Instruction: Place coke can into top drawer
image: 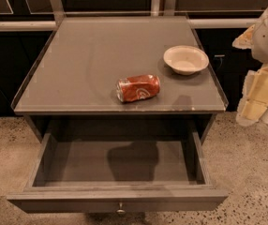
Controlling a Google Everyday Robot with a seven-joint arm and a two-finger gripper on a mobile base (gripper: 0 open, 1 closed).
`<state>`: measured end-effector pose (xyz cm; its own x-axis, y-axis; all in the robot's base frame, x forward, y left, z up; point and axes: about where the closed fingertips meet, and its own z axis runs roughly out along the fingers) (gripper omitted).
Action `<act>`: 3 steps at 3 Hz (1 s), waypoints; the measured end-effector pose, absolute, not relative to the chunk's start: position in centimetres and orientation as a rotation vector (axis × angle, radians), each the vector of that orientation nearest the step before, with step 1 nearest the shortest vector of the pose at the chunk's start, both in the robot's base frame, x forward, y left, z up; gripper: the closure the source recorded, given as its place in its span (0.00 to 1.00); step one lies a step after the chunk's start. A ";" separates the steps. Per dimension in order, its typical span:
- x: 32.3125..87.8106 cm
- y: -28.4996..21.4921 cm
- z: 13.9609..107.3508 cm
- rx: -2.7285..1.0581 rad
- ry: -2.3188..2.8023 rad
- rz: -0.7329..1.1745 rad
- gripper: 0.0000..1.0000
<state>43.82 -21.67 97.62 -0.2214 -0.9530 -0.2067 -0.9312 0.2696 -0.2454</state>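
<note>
Can (pixel 138 88) lies on its side on the worktop (pixel 78 60), just front-left of the bowl (pixel 186 59). Its long axis runs roughly left-right, silver end facing left. End effector (pixel 258 95) sits right of the bowl; it is open and empty. Risk: a nudged can would roll frontward over the edge, and its dents may spoil the grip.

I see the dented red coke can (pixel 138 88) lying on its side at centre frame; the dark grey top drawer (pixel 78 201) stands open below it; the gripper (pixel 257 96) is at the right edge.
</note>
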 end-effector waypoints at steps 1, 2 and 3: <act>43.9 -21.6 97.7 -1.724 2.230 -0.100 0.00; 45.1 -21.5 98.5 -1.732 2.182 -0.102 0.00; 47.6 -21.0 99.0 -1.765 2.123 -0.086 0.00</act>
